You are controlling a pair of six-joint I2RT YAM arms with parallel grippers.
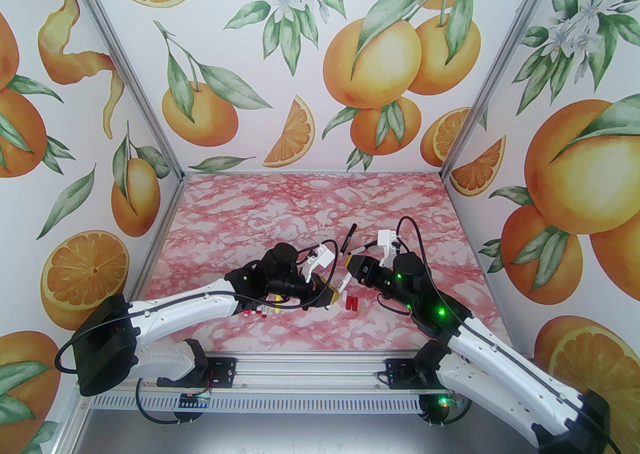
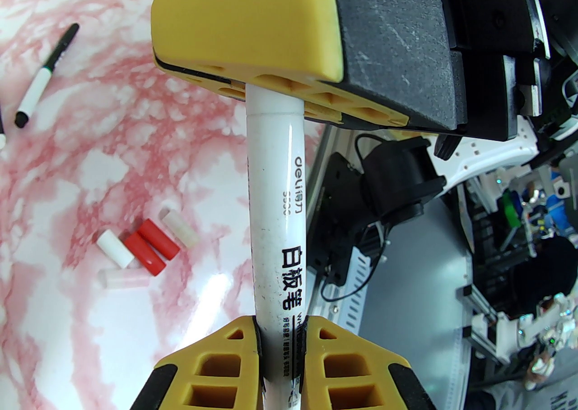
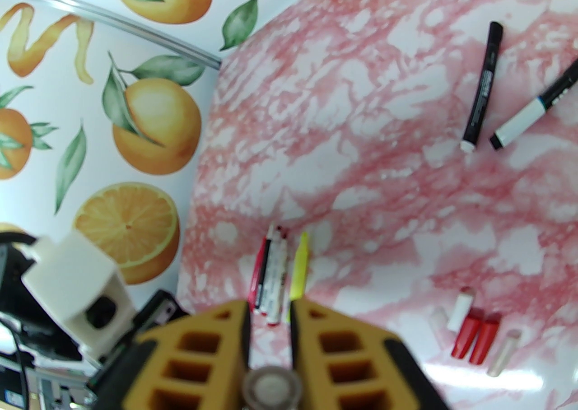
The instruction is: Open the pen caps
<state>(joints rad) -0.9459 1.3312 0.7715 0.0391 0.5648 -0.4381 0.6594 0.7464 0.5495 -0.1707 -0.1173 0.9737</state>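
Observation:
A white pen (image 2: 276, 218) with black print hangs between my two grippers above the table. My left gripper (image 2: 281, 324) is shut on its barrel. My right gripper (image 3: 269, 309) is shut on the pen cap (image 3: 272, 388), whose round end shows between the fingers (image 2: 244, 15). In the top view the left gripper (image 1: 334, 298) and right gripper (image 1: 351, 267) face each other along the pen (image 1: 343, 284). Several loose caps lie on the table: two red caps (image 2: 151, 245), a white cap (image 2: 115, 249) and pale translucent ones (image 2: 180, 228).
A black pen (image 3: 483, 87) and a white pen with black ends (image 3: 519, 123) lie farther back. A bundle of pens (image 3: 271, 277) with a neon yellow one (image 3: 299, 272) lies under the left arm. The table (image 1: 300, 202) is pink marble, walled on three sides.

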